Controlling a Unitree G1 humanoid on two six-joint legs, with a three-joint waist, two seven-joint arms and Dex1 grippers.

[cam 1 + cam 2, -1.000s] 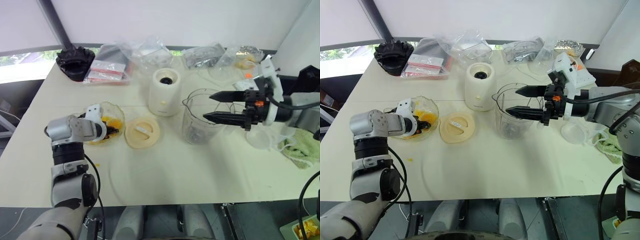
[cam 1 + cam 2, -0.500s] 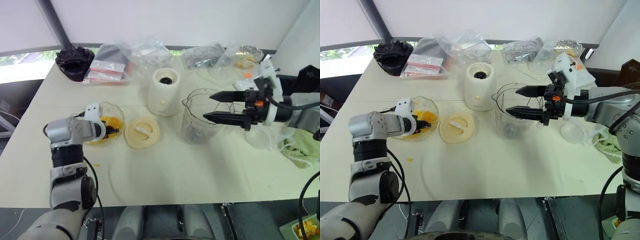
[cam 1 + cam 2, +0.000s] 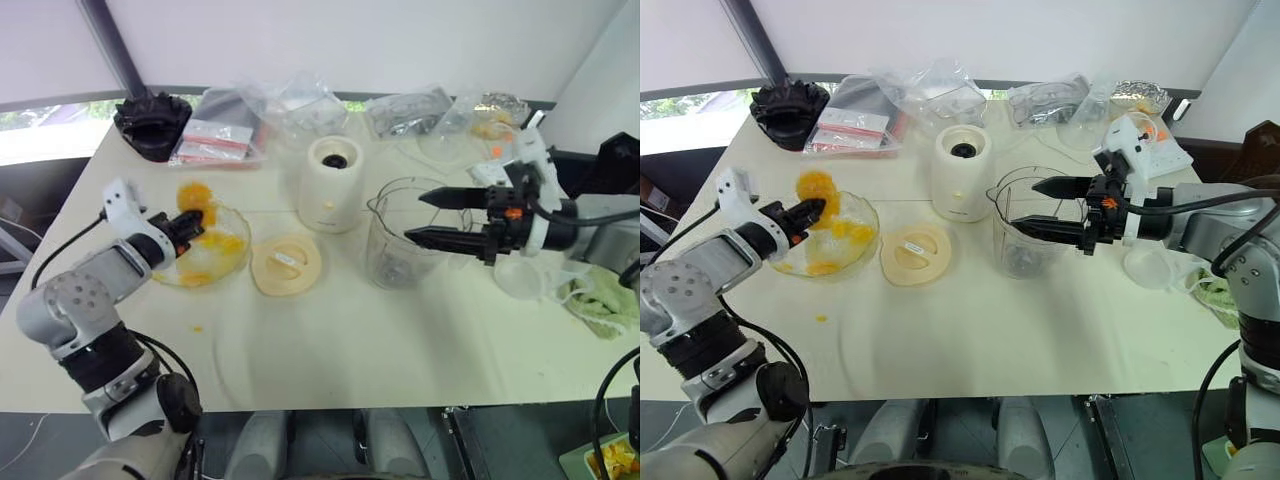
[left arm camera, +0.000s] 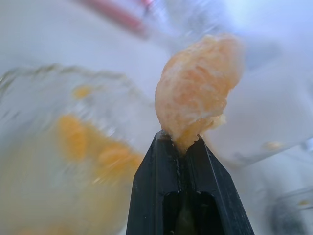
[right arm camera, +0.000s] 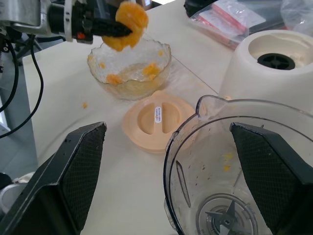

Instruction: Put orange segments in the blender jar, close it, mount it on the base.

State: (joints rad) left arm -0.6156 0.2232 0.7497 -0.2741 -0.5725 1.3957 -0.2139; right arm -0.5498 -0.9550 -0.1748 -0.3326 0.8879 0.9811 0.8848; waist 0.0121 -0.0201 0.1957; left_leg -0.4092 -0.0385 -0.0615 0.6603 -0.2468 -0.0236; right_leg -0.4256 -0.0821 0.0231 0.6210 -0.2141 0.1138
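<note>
Cream lid point(image 3: 286, 264) (flat) lies between glass bowl point(image 3: 228, 262) and blender jar point(image 3: 392, 243).

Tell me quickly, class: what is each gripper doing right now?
Left gripper: shut on an orange segment, above the glass bowl.
Right gripper: open, holding nothing, over the blender jar.

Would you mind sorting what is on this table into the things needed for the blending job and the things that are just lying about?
Job:
- orange segment held in left gripper
- glass bowl of segments
- blender jar
- cream lid
- base

Lying about:
- black ridged object
- plastic bags
- green cloth
</note>
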